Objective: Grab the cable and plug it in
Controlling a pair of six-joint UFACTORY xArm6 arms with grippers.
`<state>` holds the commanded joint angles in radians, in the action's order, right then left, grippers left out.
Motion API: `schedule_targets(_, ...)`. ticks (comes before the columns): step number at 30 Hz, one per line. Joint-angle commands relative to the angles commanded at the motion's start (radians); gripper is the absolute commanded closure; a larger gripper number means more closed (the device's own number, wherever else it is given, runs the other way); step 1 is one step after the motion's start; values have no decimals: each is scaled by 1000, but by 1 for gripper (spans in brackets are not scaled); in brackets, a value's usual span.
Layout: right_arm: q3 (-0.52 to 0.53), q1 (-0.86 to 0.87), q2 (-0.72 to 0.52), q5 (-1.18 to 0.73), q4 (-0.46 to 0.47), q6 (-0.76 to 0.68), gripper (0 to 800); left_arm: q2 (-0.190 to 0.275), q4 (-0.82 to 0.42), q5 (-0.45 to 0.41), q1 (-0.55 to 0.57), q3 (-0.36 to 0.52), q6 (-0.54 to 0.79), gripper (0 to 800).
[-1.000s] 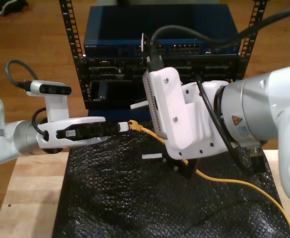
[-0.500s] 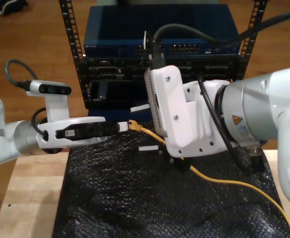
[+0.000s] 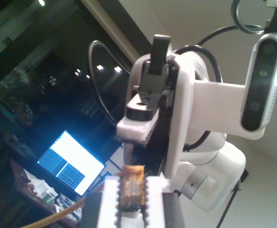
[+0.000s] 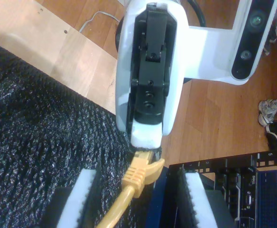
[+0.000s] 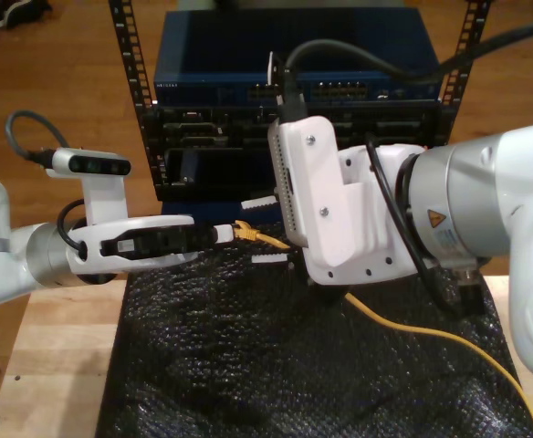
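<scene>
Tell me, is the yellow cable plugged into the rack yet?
Out. The cable has its plug end pinched in my first gripper, in the air short of the rack.

One cable [image 5: 403, 327], two arms, seemingly.

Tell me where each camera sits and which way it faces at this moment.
Exterior view: off the arms, high in front, facing the rack across the black mat; my first gripper reaches in from its left, my second gripper from its right.
First wrist view: on my first gripper, looking past the cable plug in its jaws at my second gripper.
Second wrist view: on my second gripper, open around the cable, facing my first gripper.
Shared: all three show the cable's end.
</scene>
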<state>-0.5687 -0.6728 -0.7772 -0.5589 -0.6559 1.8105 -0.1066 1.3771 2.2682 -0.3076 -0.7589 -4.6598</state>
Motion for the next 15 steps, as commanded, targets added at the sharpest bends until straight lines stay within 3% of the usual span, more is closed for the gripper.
schedule_targets(15,0,-2,0,-2,-2,-5,439,-2,0,8,3,2,0,795)
